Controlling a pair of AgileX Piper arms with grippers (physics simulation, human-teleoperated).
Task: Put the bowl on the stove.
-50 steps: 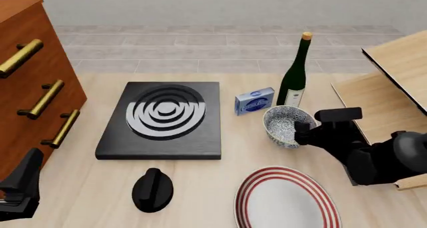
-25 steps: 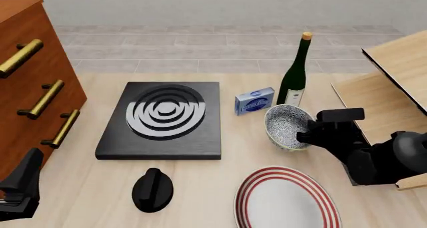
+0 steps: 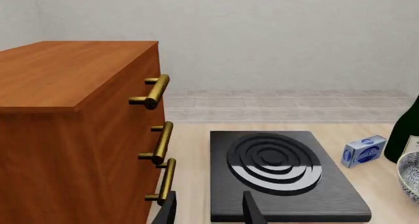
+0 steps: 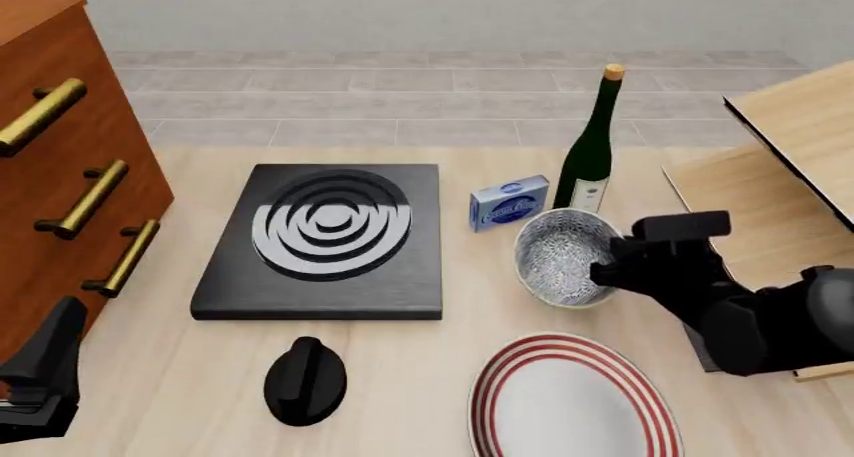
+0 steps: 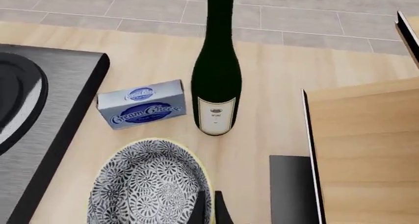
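Observation:
The bowl (image 4: 561, 258), white with a blue-grey pattern, is tilted with its opening toward the camera, right of the stove (image 4: 327, 239). My right gripper (image 4: 609, 264) is shut on the bowl's right rim. In the right wrist view the bowl (image 5: 147, 185) fills the space before my right gripper (image 5: 208, 210), whose fingers pinch its rim, with the stove's edge (image 5: 46, 111) beside it. My left gripper (image 4: 40, 377) is at the near left by the dresser, open and empty. In the left wrist view the left gripper (image 3: 208, 211) faces the stove (image 3: 281, 175), and the bowl's edge (image 3: 411, 177) shows.
A wine bottle (image 4: 589, 157) and a cream cheese box (image 4: 509, 202) stand just behind the bowl. A red-ringed plate (image 4: 574, 402) and a black knob (image 4: 306, 379) lie near the front. A wooden dresser (image 4: 67, 177) stands at the left, a wooden cabinet (image 4: 787, 177) at the right.
My right gripper has tipped the bowl up and shifted it slightly left, so its opening faces the camera more. The left arm has not moved.

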